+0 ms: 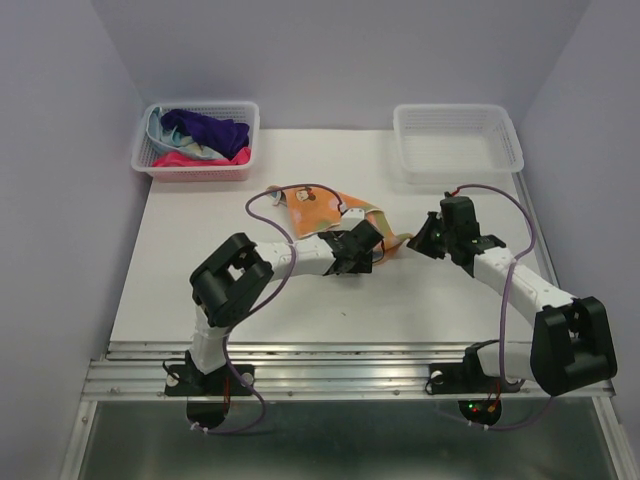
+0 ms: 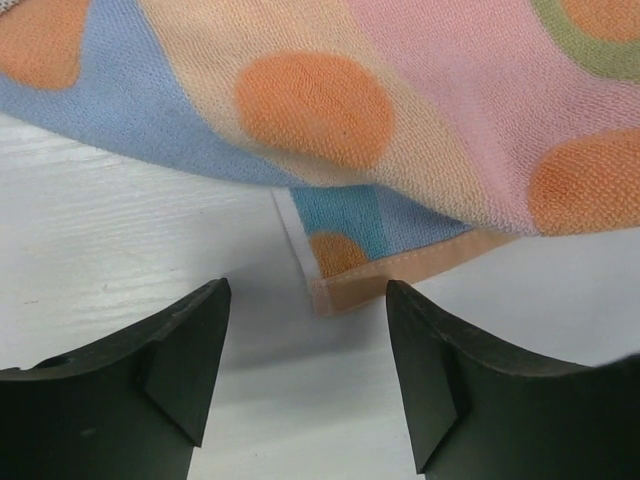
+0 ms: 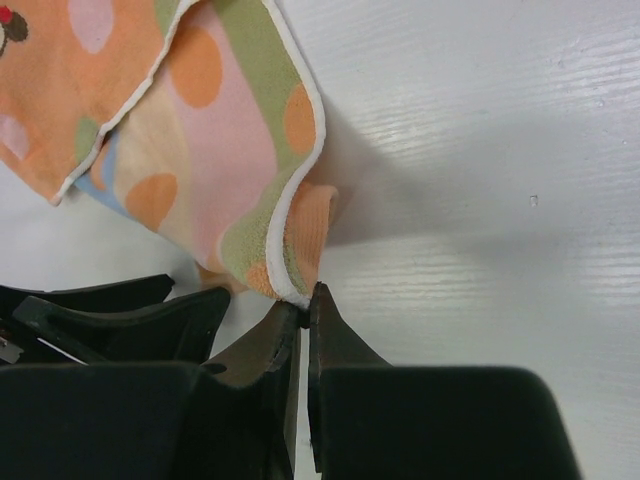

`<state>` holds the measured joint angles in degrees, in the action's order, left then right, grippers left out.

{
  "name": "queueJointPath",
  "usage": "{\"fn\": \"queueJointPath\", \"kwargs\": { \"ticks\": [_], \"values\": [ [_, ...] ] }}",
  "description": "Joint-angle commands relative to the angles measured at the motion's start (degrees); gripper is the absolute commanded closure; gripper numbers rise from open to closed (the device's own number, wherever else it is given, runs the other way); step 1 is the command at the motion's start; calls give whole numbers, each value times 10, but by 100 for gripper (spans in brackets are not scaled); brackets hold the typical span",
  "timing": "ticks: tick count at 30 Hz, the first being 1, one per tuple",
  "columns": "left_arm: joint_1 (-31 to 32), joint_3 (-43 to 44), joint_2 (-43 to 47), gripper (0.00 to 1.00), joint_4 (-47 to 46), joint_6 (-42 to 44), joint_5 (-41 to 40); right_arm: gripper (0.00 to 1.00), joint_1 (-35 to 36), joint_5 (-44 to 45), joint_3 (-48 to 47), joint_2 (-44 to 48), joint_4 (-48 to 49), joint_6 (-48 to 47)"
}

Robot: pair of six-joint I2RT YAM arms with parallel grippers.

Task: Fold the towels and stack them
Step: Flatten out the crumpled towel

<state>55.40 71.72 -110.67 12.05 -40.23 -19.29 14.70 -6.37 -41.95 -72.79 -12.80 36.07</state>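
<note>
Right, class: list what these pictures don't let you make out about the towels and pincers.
Top view: the left wrist covers the spotted towel's near edge and the left pincer.
Left wrist view: the towel runs off top and sides; outline lost.
Right wrist view: the shut right pincer hides how much cloth it pinches.
Top view: the towels in the basket are heaped, too small to count.

Your left gripper (image 2: pixel 308 292) hangs low, jaws spread apart, with its arm reaching toward the centre. Your right gripper (image 3: pixel 305 308) is clamped tight on the towel (image 3: pixel 235 150) corner, forearm angled inward.
</note>
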Motion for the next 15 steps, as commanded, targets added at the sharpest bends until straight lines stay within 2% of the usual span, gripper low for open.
{"fn": "queueJointPath", "kwargs": {
  "ticks": [1,3,9,15],
  "values": [
    [9,18,-15,28,36,-13,-12,99,3,8,-1,-2,20,6],
    [9,23,-22,32,41,-14,-21,99,3,7,-1,-2,21,7],
    [21,30,-33,35,47,-10,-18,99,2,7,-1,-2,21,6],
    [26,30,-50,47,49,-13,-5,99,3,9,2,-2,21,6]
  ]
}}
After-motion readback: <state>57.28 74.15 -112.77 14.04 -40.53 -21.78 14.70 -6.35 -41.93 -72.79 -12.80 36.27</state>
